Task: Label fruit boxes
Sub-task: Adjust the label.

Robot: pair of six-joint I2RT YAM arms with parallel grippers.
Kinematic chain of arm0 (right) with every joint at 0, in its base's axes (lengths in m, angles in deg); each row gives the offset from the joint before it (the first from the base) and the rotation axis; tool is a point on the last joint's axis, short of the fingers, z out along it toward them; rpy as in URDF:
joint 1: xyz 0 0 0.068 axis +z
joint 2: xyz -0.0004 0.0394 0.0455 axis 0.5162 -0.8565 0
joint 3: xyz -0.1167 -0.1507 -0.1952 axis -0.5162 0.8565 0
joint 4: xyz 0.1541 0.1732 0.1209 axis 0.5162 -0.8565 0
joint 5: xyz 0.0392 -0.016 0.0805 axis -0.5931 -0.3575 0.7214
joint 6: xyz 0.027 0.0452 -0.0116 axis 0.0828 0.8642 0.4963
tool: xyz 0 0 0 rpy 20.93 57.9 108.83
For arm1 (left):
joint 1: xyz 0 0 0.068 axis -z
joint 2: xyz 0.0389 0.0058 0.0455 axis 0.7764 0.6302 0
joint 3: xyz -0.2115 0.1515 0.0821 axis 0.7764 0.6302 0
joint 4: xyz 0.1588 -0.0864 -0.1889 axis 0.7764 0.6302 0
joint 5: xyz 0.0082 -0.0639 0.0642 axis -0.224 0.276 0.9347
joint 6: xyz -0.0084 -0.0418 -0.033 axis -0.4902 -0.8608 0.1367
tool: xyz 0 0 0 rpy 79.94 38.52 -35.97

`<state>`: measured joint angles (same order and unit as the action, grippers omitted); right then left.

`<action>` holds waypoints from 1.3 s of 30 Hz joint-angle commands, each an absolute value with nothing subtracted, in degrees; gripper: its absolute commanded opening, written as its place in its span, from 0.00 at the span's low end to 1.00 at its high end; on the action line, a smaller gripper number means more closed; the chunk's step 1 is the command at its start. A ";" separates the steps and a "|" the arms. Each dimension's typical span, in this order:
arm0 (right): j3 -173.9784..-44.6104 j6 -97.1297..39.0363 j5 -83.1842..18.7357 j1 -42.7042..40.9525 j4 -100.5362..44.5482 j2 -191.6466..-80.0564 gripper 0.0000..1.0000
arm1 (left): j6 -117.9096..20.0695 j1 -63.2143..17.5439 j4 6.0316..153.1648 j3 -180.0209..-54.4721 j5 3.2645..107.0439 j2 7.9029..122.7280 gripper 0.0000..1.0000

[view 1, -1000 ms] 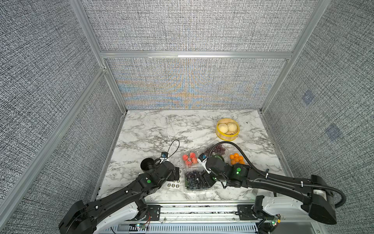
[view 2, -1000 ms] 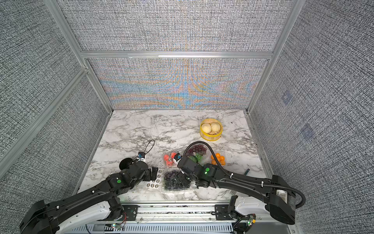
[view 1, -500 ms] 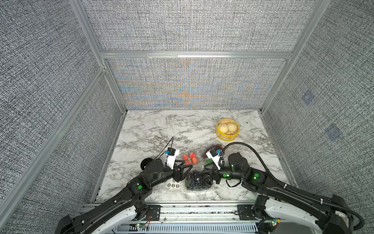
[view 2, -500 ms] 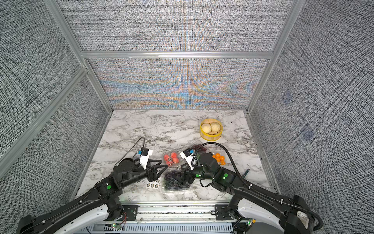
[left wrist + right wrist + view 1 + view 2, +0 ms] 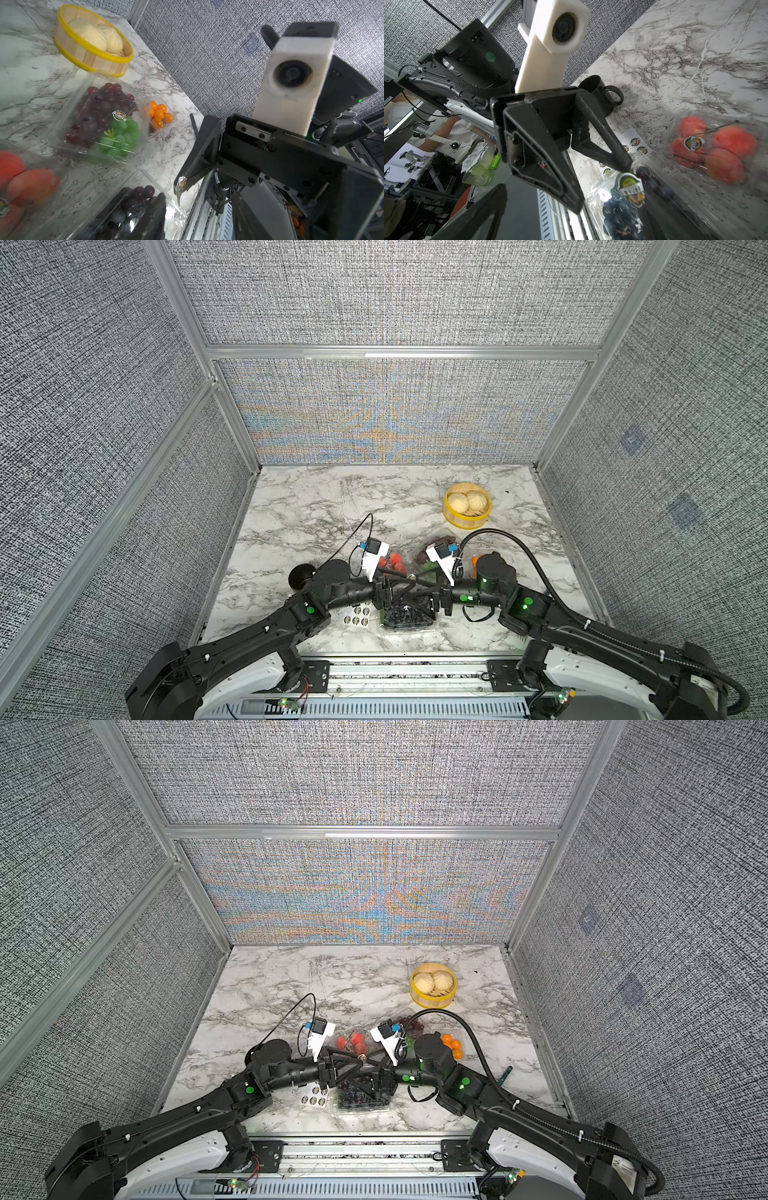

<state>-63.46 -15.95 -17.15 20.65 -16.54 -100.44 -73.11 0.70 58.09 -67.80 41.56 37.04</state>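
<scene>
In both top views the larger clear clamshell tub of dark-purple grapes (image 5: 407,618) (image 5: 361,1100) sat at the near edge of the marble table (image 5: 316,506), just beside the white sheet of round stickers (image 5: 357,616). The small clear tub of red fruit (image 5: 395,560), the purple-and-green grape tub (image 5: 444,540) and the small orange-fruit tub (image 5: 451,1044) lay just behind it, and the round yellow steamer basket with pale buns (image 5: 467,524) well behind them. The left gripper (image 5: 401,587) and right gripper (image 5: 422,591) met nose to nose above the dark tub. A second before, both had sat lower and apart, the left over the sheet. The tubs had not shifted.

The left wrist view showed the right gripper unclenched and clasping nothing. A round printed sticker (image 5: 181,185) clung to one fingertip above the dark tub (image 5: 124,207). The grape-mix tub (image 5: 104,122) already bore a label.

In the right wrist view the left gripper (image 5: 600,187) had its jaws parted, with nothing between them. The sticker (image 5: 630,187) hung just beside its upper tip, and the red tub (image 5: 712,151) was labelled.

The tubs are probably light, with thin, slick lids that flex and slide, so they are best steadied at the rim. The sticker is limp and tacky, and should be pinched by its edge.
</scene>
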 commanded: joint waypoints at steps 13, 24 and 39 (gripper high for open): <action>-64.09 -16.16 -17.45 20.69 -14.74 -100.67 0.97 | -71.06 1.05 64.23 -69.78 42.83 36.63 0.26; -64.39 -15.97 -16.74 20.68 -14.07 -101.76 0.97 | -69.41 1.49 66.99 -70.28 46.17 35.86 0.31; -64.35 -16.87 -17.78 20.69 -15.38 -102.22 0.96 | -71.07 2.24 62.98 -70.52 44.58 40.12 0.04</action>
<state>-64.29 -16.06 -17.11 20.65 -15.71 -102.43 -70.99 2.15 66.00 -70.27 45.21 40.10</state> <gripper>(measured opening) 0.960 0.073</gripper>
